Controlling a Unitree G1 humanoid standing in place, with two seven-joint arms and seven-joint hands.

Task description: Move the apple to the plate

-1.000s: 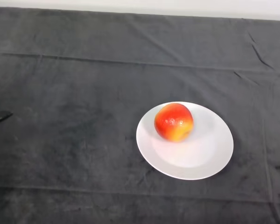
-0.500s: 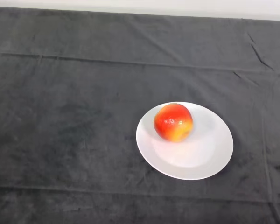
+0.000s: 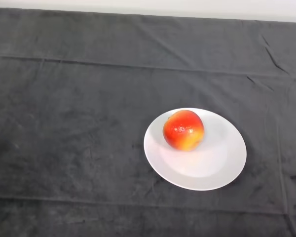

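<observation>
Resting on the plate (image 3: 222, 168) toward its left rim, the apple (image 3: 183, 129) could roll off (round fruit) if you bump the bench (image 3: 69, 123); no robot hand shows.

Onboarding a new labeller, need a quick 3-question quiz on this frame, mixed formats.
1. True or false: the apple lies on the dark cloth, apart from the white plate.
2. Multiple choice: where on the plate does the apple sit? A) dead centre B) toward the upper left part C) hanging over the right rim
3. Short answer: judged from how things lie, is the task done?

Key
1. False: the apple rests on the plate.
2. B
3. Yes, it looks done: the apple is on the plate and nothing holds it.
</observation>
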